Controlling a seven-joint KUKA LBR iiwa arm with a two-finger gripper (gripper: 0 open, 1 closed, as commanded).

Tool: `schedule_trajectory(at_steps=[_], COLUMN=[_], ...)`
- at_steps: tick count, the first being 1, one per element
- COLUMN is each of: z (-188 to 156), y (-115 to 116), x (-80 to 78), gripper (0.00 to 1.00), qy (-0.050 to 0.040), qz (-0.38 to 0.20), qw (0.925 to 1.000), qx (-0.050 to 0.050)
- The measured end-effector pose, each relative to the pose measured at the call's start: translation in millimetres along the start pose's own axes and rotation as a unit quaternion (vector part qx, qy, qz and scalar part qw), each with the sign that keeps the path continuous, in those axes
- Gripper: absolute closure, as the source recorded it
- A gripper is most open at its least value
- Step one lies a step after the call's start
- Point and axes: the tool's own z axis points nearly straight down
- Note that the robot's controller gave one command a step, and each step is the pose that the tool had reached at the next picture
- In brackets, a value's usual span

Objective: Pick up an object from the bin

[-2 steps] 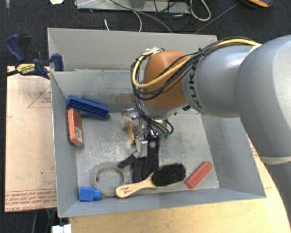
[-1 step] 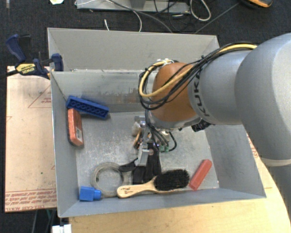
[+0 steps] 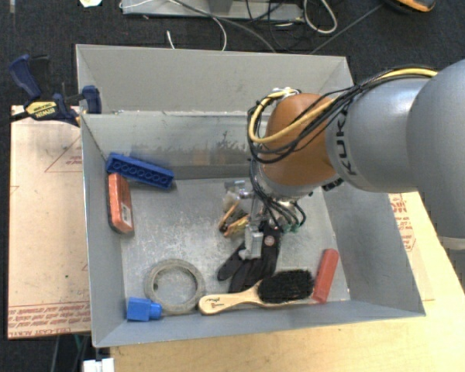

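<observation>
Arm (image 3: 403, 130) over bin (image 3: 209, 84) — brush (image 3: 257, 294) near

In the bin (image 3: 101, 231) we find a studded brick (image 3: 139, 171) at the back left, a flat bar (image 3: 120, 204) just before it. Along the front lie a small block (image 3: 143, 309), a tape roll (image 3: 174, 284), a hairbrush (image 3: 256, 293) and, rightmost, a stick (image 3: 324, 276). The end effector (image 3: 256, 242) stands behind the hairbrush.

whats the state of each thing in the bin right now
gripper: low, over the black thing
black thing: lying flat, under the gripper
wooden brush: lying flat, handle pointing left
tape roll: lying flat, hole up
blue block: near-left corner, beside the tape roll
blue brick: slanted, far left
brown bar: lying flat, left side
red bar: lying on the right side
</observation>
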Motion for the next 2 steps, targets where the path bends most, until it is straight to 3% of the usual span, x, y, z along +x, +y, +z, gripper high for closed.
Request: schedule_trajectory(at_steps=[1, 2], z=[-0.5, -0.5], y=[-62.0, -59.8], x=[-2.0, -1.7], gripper=[1.00, 1.00], qy=[-0.0006, -0.0006], qz=[-0.056, -0.048], qw=[0.9984, 0.9988], qx=[0.001, 0.002])
